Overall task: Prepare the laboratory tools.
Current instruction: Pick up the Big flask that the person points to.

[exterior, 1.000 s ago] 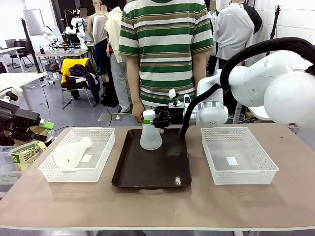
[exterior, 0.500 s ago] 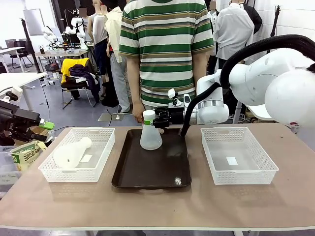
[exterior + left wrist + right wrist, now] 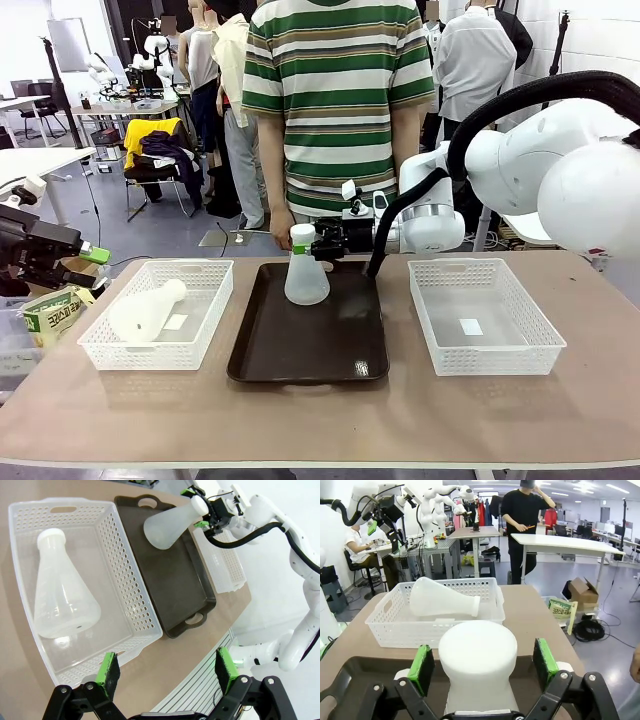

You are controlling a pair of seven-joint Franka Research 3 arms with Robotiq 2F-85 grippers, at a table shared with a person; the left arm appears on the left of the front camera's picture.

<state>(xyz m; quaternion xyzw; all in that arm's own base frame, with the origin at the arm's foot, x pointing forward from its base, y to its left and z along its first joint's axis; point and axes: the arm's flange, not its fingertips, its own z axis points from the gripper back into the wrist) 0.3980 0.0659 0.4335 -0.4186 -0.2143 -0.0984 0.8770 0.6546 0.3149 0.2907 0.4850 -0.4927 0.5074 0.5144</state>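
One frosted flask [image 3: 306,275] stands upright at the far end of the dark tray [image 3: 300,345]. My right gripper [image 3: 308,240] reaches in from the right, level with the flask's neck. In the right wrist view the green pads [image 3: 422,667] flank the white neck [image 3: 477,650] with a gap on each side, so the gripper [image 3: 480,669] is open. The second flask [image 3: 145,310] lies on its side in the left mesh basket [image 3: 205,300]. My left gripper [image 3: 75,250] hangs open off the table's left edge. It looks down on that flask [image 3: 62,600] past its open fingers [image 3: 107,667].
An empty white mesh basket [image 3: 500,350] sits right of the tray. A person in a striped shirt [image 3: 335,110] stands at the far edge, a hand [image 3: 280,228] near the tray. A packet [image 3: 50,315] lies beyond the left table edge.
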